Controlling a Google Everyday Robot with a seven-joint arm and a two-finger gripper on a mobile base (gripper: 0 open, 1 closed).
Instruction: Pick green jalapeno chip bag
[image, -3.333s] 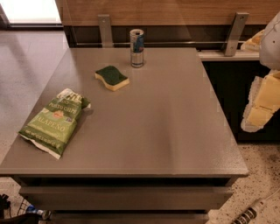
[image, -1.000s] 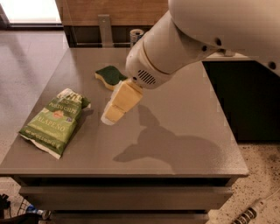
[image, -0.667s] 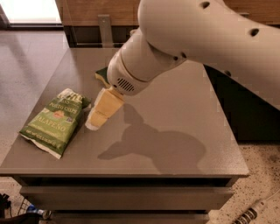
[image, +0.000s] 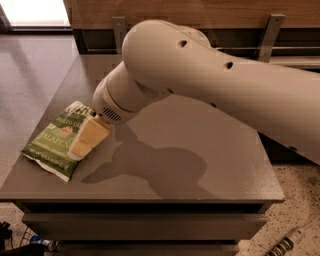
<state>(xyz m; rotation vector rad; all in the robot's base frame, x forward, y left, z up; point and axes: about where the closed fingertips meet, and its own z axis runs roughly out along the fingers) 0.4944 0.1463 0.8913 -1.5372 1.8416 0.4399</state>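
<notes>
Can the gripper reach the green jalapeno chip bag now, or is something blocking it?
Probably yes. The gripper hangs over the right side of the green jalapeno chip bag, which lies flat at the left edge of the table. Nothing visible stands between them.

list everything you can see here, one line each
chip bag: 1, green with white lettering, lying flat at the table's front left
table: 1, grey, filling the middle of the view
metal brackets: 2, grey, on the wood wall behind the table
cable or hose: 1, pale and dark striped, on the speckled floor at bottom right
arm: 1, cream, reaching in from the right across the table
gripper: 1, tan, over the bag's right side
</notes>
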